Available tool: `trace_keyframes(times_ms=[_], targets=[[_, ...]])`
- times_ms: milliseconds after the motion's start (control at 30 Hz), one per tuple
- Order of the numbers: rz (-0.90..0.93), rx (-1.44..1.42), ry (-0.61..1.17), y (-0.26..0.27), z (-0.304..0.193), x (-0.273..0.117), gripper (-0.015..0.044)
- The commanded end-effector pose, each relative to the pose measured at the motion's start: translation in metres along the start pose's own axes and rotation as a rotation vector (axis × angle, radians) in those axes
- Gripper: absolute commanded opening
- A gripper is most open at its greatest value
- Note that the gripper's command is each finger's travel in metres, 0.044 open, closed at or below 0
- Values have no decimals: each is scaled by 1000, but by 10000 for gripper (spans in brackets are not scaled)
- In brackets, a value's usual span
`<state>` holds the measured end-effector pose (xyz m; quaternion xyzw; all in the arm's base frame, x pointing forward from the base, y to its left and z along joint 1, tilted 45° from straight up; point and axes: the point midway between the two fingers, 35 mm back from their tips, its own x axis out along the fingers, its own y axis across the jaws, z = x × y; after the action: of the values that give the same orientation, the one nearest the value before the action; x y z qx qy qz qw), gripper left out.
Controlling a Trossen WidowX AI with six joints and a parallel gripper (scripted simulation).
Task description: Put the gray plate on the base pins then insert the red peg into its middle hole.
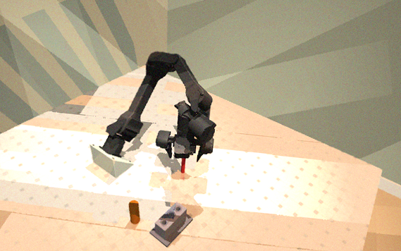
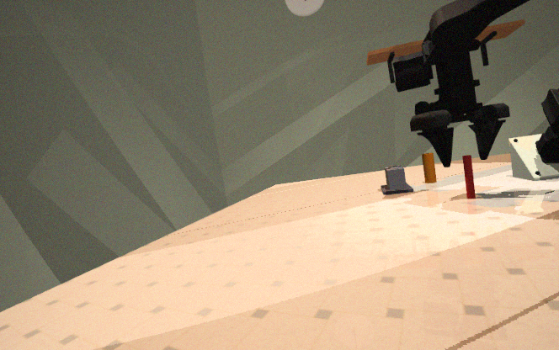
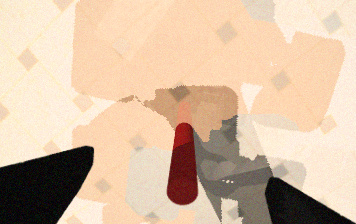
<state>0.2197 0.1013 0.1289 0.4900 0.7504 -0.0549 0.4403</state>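
Observation:
The red peg (image 1: pixel 183 166) (image 2: pixel 469 178) (image 3: pixel 182 175) stands upright on the table below the arm. My gripper (image 1: pixel 184 158) (image 2: pixel 465 162) (image 3: pixel 181 170) is open and empty, pointing down, with its fingertips near the height of the peg's top. In the wrist view the peg shows between the two spread fingers, in the gap but touching neither. The gray plate (image 1: pixel 175 223) (image 2: pixel 395 178), a thick block with holes in its top, lies flat on the dark base (image 1: pixel 156 233) (image 2: pixel 397 191). Its middle hole is in shadow in the top view. The base's pins cannot be made out.
An orange cylinder (image 1: pixel 134 213) (image 2: pixel 428 169) stands upright beside the base. The arm's pale wedge-shaped mount (image 1: pixel 108 163) (image 2: pixel 522 157) stands behind it, on the left in the top view. Patches of bright light and shadow cross the patterned table.

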Motion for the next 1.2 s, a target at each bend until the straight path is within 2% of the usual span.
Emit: trace_keyframes(times_ms=[0,433,967,1167], targets=[[3,2,4,0,-1,7,440],[4,2,7,-1,-2,25,440],[4,2,7,-1,-2,25,20],[4,2,7,-1,-2,25,0]])
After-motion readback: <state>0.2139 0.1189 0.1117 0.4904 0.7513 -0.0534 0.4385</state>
